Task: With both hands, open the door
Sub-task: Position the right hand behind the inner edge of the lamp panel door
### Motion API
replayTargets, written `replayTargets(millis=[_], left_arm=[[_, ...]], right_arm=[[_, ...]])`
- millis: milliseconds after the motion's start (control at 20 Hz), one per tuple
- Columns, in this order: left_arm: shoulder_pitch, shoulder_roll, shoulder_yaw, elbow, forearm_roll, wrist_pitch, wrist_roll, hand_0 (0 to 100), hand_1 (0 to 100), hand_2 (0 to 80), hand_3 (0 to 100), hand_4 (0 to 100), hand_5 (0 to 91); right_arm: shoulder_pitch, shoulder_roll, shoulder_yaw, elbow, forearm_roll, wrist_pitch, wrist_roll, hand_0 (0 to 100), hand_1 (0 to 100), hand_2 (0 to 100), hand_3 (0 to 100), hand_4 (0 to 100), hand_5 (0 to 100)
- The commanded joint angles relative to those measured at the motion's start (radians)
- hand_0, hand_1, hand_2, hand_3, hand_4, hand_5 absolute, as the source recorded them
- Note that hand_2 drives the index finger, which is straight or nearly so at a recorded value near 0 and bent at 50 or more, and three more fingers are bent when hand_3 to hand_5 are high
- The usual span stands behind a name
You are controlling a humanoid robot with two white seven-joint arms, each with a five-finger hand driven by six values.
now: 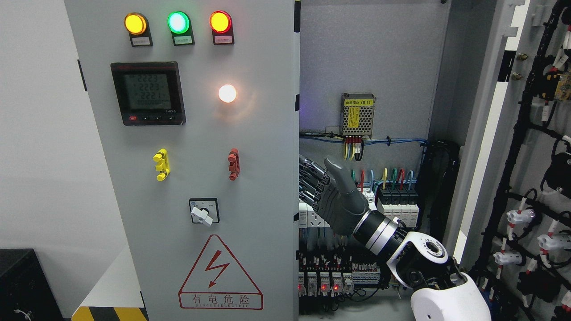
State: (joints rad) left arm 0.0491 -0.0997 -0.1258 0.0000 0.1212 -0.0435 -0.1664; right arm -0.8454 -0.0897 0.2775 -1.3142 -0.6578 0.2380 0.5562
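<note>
Your right hand (332, 196) comes in from the lower right and sits at the free edge of the left door (187, 160), the panel that carries the indicator lights (178, 22), the meter (148, 92) and the rotary switch (204, 211). The fingers (312, 180) lie straight and close together, reaching toward that edge, while the thumb (341, 176) stands up apart from them; they grip nothing you can confirm, and you cannot tell whether the fingertips are tucked behind the edge or only touching it. That flat hand suits hooking or pushing the panel rather than pinching it. The right door (531, 147) already hangs swung well out at the right, its wiring harness facing you, so the cabinet interior (379, 111) with its breakers and power supply is exposed. Your left hand is out of view. Judging by this, the left door is the remaining leaf to swing.
</note>
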Motion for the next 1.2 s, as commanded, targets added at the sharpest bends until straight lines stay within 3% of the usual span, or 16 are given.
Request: replayTargets(millis=[0,250,401,902,1002,1152], left_arm=[[0.000,0.000,0.000,-0.015,0.000,-0.001,-0.002,12,56,0.0,0,0,0.0],[0.000,0.000,0.000,-0.015,0.000,0.001,-0.002,12,56,0.0,0,0,0.0],[0.000,0.000,0.000,-0.015,0.000,0.001,-0.004,12,56,0.0,0,0,0.0],[0.000,0.000,0.000,-0.015,0.000,-0.001,-0.002,12,56,0.0,0,0,0.0],[0.000,0.000,0.000,-0.015,0.000,-0.001,-0.002,12,56,0.0,0,0,0.0],[0.000,0.000,0.000,-0.015,0.000,0.001,-0.002,12,56,0.0,0,0,0.0]], right_arm=[[-0.001,0.002,0.002,-0.002,-0.006,0.003,0.008,10,13,0,0,0,0],[0.000,0.002,0.005,-0.007,-0.008,0.004,0.013,10,13,0,0,0,0],[-0.001,0.004,0.000,-0.010,-0.008,0.038,0.016,10,13,0,0,0,0],[0.003,0.002,0.002,-0.013,-0.011,0.030,0.019,10,13,0,0,0,0],[0.003,0.002,0.003,-0.023,-0.011,0.032,0.044,10,13,0,0,0,0],[0.003,0.002,0.002,-0.022,-0.009,0.032,0.045,10,13,0,0,0,0]])
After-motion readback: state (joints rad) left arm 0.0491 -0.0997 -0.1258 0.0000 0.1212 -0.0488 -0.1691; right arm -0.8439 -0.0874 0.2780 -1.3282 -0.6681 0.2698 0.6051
